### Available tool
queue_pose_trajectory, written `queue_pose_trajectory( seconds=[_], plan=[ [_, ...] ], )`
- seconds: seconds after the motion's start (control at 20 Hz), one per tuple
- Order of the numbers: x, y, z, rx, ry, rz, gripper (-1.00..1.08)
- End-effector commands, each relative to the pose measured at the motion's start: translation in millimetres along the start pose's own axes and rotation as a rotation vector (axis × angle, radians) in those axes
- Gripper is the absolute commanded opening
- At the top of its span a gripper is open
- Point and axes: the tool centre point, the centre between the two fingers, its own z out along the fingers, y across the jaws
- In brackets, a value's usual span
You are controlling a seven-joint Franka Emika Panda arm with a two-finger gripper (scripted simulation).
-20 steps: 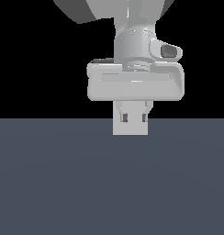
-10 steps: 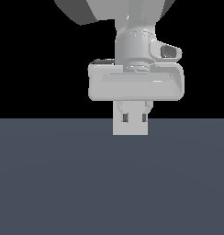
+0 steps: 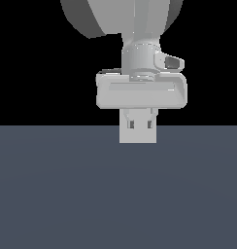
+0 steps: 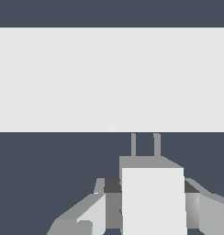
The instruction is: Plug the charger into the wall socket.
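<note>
In the wrist view the charger (image 4: 153, 202) is a small off-white block with two grey prongs (image 4: 133, 144) pointing at the wall socket (image 4: 112, 78). The socket is a wide pale panel across the picture, and the prong tips sit just short of its edge. My gripper (image 4: 150, 204) is shut on the charger, with a finger (image 4: 93, 209) on each side. In the exterior view the gripper (image 3: 141, 125) hangs straight down in front of a pale square, the wall socket (image 3: 138, 137). There the charger blends with the panel and cannot be made out.
A flat dark blue-grey floor (image 3: 118, 194) fills the lower half of the exterior view, with black background above. The robot's arm (image 3: 140, 29) rises above the hand (image 3: 140, 92).
In the exterior view the hand looks slightly smaller and lower than one second ago. The pale square under it stays in the same place. The grip is unchanged.
</note>
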Motion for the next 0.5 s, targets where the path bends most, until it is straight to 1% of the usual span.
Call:
queue_pose_trajectory(
  seconds=[0.0,0.2,0.45],
  plan=[
    [8.5,0.0,0.6,0.000,0.000,0.000,-1.00],
    [16.7,-0.1,1.3,0.000,0.000,0.000,-1.00],
    [19.4,0.0,1.5,0.000,0.000,0.000,-1.00]
  ],
)
